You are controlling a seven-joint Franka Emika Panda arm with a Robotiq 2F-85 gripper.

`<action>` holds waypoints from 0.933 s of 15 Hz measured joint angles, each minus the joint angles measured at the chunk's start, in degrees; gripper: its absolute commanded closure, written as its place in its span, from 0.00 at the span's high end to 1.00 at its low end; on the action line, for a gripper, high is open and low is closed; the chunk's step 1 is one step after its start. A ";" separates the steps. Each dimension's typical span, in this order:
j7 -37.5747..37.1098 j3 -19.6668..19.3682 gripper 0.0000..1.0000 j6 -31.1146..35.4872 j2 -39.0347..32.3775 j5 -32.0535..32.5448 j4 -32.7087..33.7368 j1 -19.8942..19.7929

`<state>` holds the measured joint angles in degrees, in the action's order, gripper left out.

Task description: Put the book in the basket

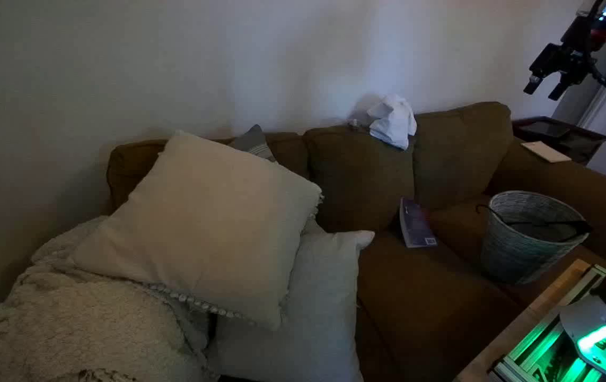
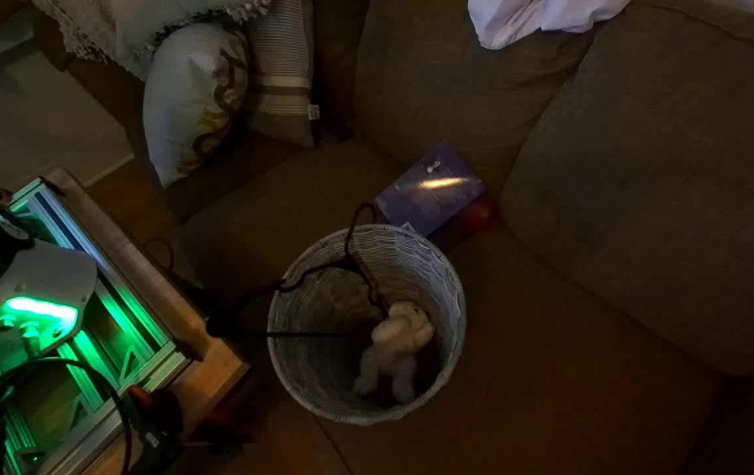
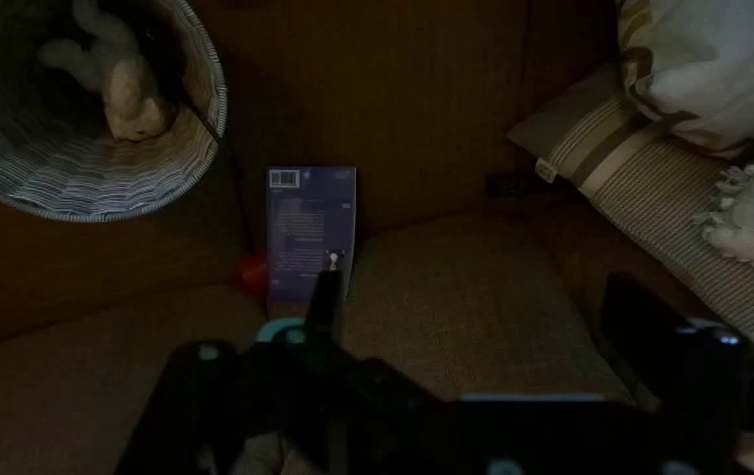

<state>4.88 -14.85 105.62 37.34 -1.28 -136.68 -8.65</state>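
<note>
The book (image 1: 415, 225) is purple and lies on the brown sofa seat, leaning against the back cushion. It also shows in an exterior view (image 2: 426, 198) and in the wrist view (image 3: 304, 224), back cover with barcode up. The basket (image 1: 512, 257) is round, woven and pale grey, upright on the sofa seat. Its rim also shows in an exterior view (image 2: 457, 316) and in the wrist view (image 3: 103, 212), apart from the book there. My gripper (image 1: 543, 91) is open and empty, high above the sofa. In the wrist view its fingers (image 3: 472, 290) stand wide apart; the left fingertip overlaps the book's picture.
A black hanger (image 2: 350, 264) lies across the basket's rim, and a pale stuffed toy (image 2: 395, 346) sits inside. A red object (image 3: 253, 272) touches the book's side. Cushions (image 1: 212, 228) pile up beside. A white cloth (image 1: 393, 122) hangs on the sofa back.
</note>
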 measured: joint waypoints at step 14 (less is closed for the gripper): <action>-26.28 10.73 1.00 16.89 -26.03 5.25 2.20 -0.71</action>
<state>-21.40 -4.12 122.51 11.31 3.98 -134.47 -9.35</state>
